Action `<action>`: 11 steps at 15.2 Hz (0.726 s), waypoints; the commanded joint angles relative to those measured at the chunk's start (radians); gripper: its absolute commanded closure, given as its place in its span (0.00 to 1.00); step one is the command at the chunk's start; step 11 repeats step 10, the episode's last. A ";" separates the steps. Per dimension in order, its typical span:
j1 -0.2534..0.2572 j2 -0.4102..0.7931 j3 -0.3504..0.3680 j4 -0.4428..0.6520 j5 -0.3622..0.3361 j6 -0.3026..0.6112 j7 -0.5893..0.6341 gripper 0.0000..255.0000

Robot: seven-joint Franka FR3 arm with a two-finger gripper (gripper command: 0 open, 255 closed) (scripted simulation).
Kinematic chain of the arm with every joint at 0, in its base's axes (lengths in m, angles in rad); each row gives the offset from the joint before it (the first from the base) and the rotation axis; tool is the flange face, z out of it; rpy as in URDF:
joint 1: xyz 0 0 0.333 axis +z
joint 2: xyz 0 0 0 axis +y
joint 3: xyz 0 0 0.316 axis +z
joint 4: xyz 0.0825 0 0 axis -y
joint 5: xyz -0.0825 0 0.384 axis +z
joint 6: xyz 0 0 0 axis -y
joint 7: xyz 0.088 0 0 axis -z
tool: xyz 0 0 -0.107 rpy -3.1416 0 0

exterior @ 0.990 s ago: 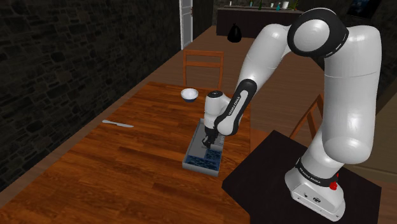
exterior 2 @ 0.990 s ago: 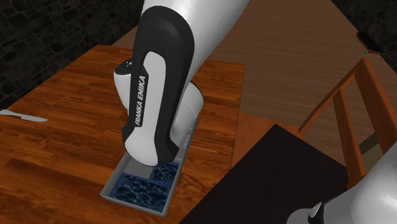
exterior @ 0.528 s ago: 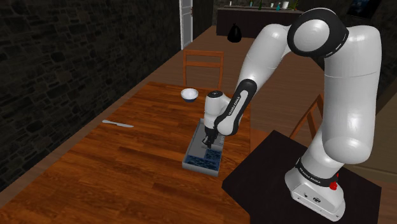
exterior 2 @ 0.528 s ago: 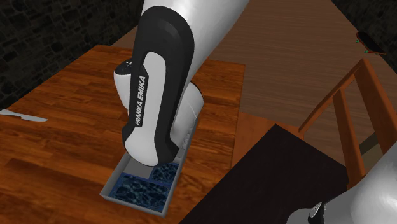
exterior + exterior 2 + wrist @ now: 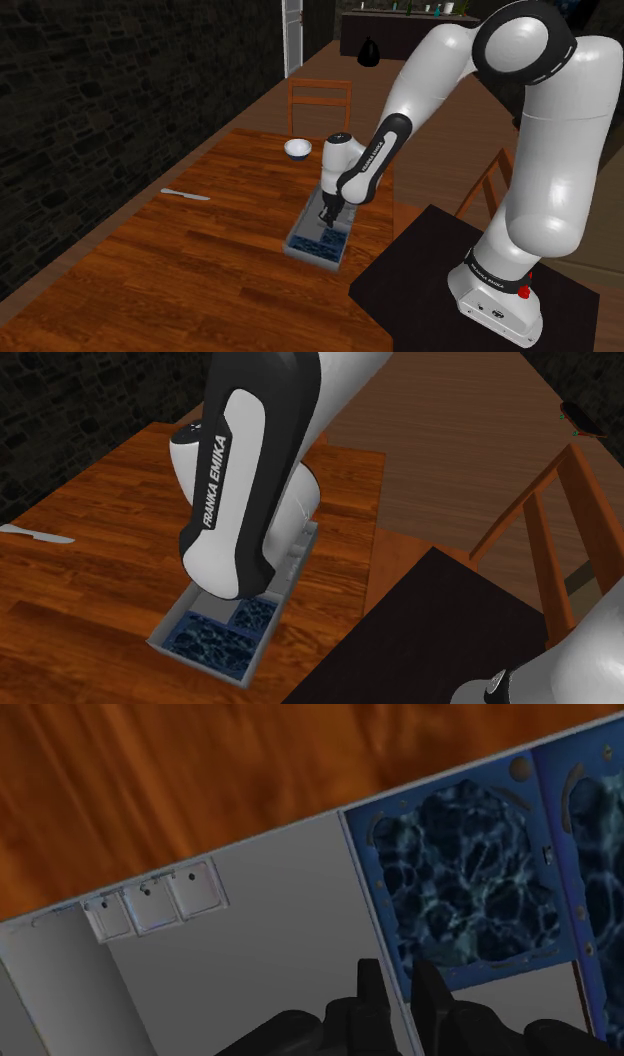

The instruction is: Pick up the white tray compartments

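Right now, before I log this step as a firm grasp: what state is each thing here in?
gripper: shut on the tray's divider wall.
tray: clasped by that divider; lifted or not, cannot tell.
bowl: upright on the table.
knife: lying flat on the table.
chair: upright at the table's far end.

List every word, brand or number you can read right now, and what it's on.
"FRANKA EMIKA": white letters on the black part of the white-and-black forearm link, second exterior view.
Too small to read: the lettering on the dark band of the arm's white base, shoulder view.
None on the grey compartment tray with blue marbled insets.
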 commanded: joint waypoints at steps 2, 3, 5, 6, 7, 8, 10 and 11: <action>-0.008 -0.046 0.013 -0.007 0.017 -0.038 -0.012 1.00; -0.011 -0.062 0.017 -0.009 0.023 -0.051 -0.017 1.00; -0.016 -0.092 0.024 -0.012 0.036 -0.078 -0.026 1.00; -0.018 -0.107 0.027 -0.014 0.042 -0.091 -0.031 1.00; -0.019 -0.121 0.030 -0.015 0.048 -0.104 -0.035 1.00; -0.021 -0.136 0.033 -0.015 0.054 -0.118 -0.040 1.00; -0.021 -0.138 0.033 -0.015 0.055 -0.120 -0.041 1.00; -0.021 -0.138 0.033 -0.015 0.055 -0.120 -0.041 1.00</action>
